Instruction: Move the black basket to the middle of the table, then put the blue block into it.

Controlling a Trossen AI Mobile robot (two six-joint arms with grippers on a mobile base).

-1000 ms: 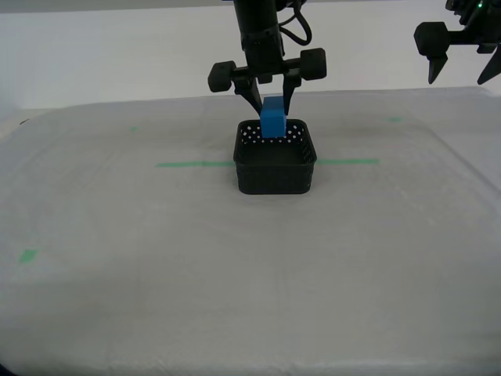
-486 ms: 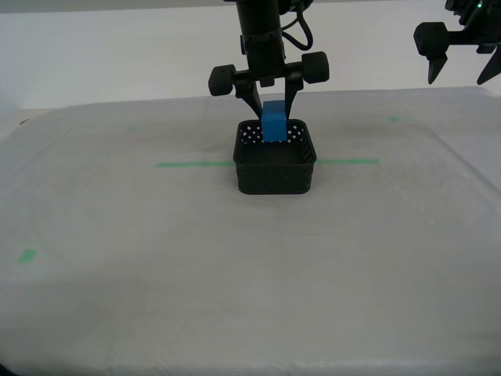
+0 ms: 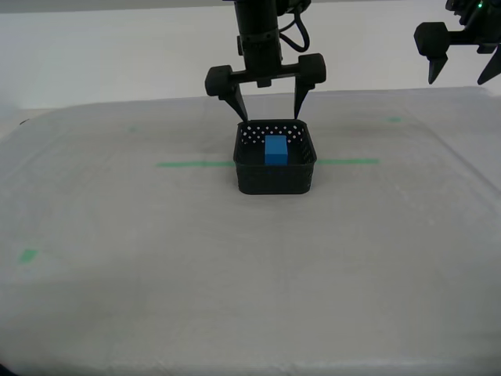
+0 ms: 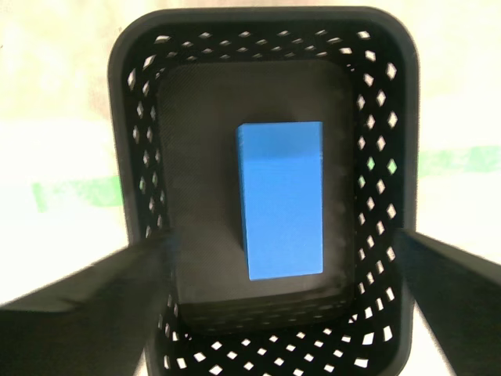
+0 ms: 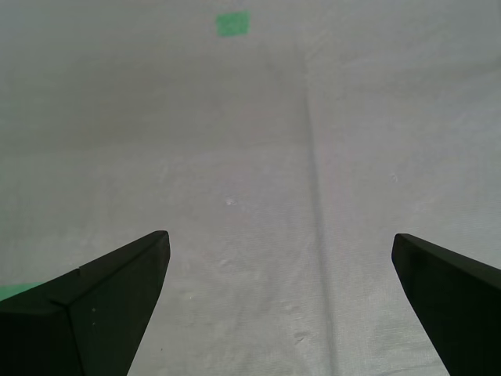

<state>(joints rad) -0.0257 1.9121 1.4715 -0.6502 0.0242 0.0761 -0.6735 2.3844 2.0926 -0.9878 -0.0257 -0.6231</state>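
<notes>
The blue block [image 3: 275,150] lies inside the black basket [image 3: 275,176] at the desk's [image 3: 156,258] middle, my second end effector [image 3: 266,106] spread open just above it, while my first end effector [image 3: 459,69] hangs open at the exterior view's 2 o'clock.

- Basket [image 3: 275,176]: black, perforated, upright mid-table [image 3: 235,266] on the green tape line.
- Block [image 3: 275,150]: bright blue, lying flat inside the basket, nothing gripping it.
</notes>
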